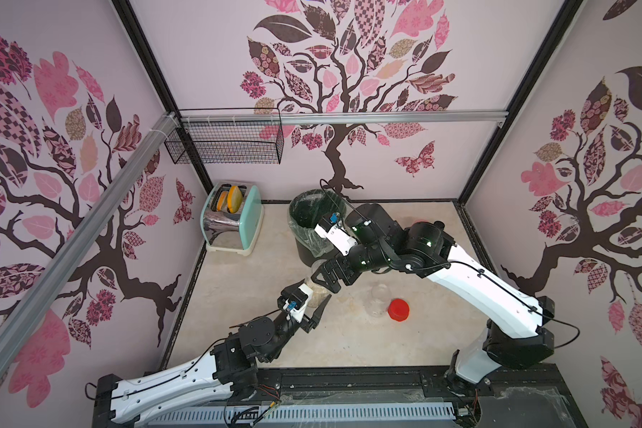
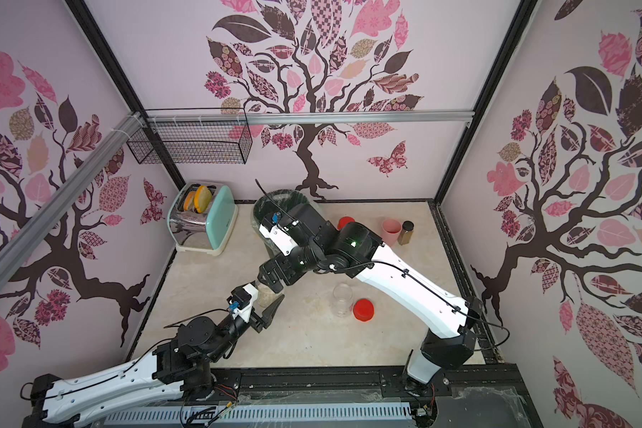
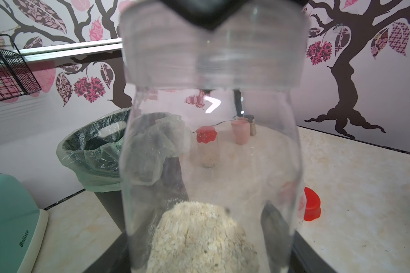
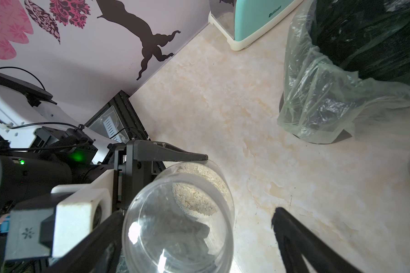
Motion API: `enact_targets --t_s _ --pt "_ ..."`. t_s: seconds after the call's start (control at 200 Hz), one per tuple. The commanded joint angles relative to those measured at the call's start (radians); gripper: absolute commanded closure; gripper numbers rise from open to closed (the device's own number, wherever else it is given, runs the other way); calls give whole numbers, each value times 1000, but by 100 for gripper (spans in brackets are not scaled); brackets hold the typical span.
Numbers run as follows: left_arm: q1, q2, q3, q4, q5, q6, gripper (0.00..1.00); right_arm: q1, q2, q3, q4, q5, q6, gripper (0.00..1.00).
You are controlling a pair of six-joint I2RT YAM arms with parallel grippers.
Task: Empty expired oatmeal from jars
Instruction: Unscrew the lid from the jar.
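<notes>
The left fingers (image 2: 273, 307) are clenched around a clear-lidded jar (image 2: 265, 296) held near the lined bin (image 1: 293, 226), with oatmeal (image 3: 199, 236) heaped in its bottom. The right fingers (image 4: 291, 236) are released, spread on either side of its lid. An empty jar (image 1: 380, 298) stands on the desk (image 1: 349, 333) beside a red lid (image 1: 398, 309).

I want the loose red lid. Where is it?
In both top views the red lid lies on the table right beside the open jar, on the robot's right side.
</notes>
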Motion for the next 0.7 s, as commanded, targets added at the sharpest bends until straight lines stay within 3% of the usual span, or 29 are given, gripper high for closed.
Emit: enact_targets --t_s 0.0,0.405,0.585,0.695 --pt "1 -10 2 36 -3 9 64 7 17 23 -45 39 15 1" --pt "2 -8 4 33 -1 6 64 47 27 29 -46 58 3 5" --pt "2 -10 4 26 0 -2 64 48 26 46 -36 71 -17 16" --pt "2 -13 3 23 3 -8 64 48 33 66 -37 76 -33 13"
